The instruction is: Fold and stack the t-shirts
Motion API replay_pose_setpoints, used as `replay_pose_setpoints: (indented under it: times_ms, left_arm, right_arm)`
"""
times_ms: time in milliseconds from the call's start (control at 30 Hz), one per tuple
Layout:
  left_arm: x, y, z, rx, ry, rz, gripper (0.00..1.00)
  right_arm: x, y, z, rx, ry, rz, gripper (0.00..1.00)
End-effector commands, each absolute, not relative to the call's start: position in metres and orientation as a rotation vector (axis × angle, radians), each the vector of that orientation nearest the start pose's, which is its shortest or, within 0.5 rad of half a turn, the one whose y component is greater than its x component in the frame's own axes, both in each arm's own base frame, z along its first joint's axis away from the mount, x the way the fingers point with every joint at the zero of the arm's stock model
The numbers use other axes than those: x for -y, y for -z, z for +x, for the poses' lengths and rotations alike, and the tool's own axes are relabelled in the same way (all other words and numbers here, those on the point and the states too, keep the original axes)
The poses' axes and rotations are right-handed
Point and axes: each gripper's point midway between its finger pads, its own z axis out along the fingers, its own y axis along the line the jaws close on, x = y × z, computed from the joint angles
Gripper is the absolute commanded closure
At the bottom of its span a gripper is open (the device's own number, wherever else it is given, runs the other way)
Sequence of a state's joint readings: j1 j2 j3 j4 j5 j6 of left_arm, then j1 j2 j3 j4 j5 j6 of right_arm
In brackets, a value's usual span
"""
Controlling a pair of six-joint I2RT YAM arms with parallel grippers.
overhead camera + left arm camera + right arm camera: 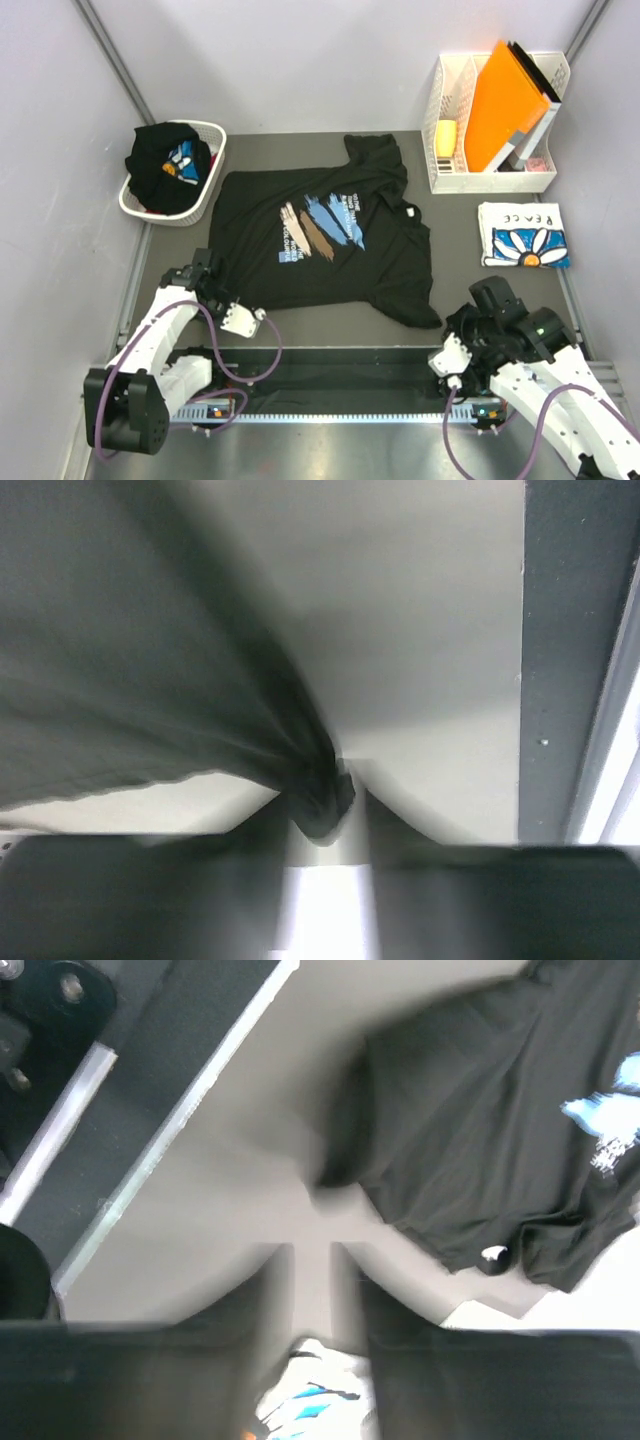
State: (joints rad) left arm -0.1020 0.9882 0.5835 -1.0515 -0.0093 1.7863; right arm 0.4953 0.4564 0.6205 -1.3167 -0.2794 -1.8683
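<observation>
Black tee (385, 270) hem btwn L jaws, ahead of R jaws

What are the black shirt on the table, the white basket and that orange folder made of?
Black t-shirt: soft matte knit, probably cotton; it wrinkles and lies limp.
Laundry basket: white moulded plastic by the look, with stiff slotted walls.
Orange folder: smooth, faintly glossy stiff sheet, either plastic or coated card; the look leaves that open.
</observation>
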Motion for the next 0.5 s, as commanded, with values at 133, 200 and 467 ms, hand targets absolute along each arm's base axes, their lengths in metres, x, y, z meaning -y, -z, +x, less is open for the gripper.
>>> replay_pose_setpoints:
  times_ms: [133,200,467]
  left_arm:
    - [-0.036,-0.067,0.181,2.091,0.336,-2.47,0.22]
    - [-0.036,-0.08,0.196,2.146,0.428,-2.476,0.21]
    - [-0.005,-0.199,0.322,2.87,1.171,-2.494,0.01]
  right_arm:
    - [-0.075,-0.13,0.114,-1.092,0.076,-2.29,0.0]
    - [-0.072,-0.134,0.125,-1.204,0.113,-2.203,0.0]
    - [-0.105,-0.209,0.262,-1.476,0.325,-1.427,0.0]
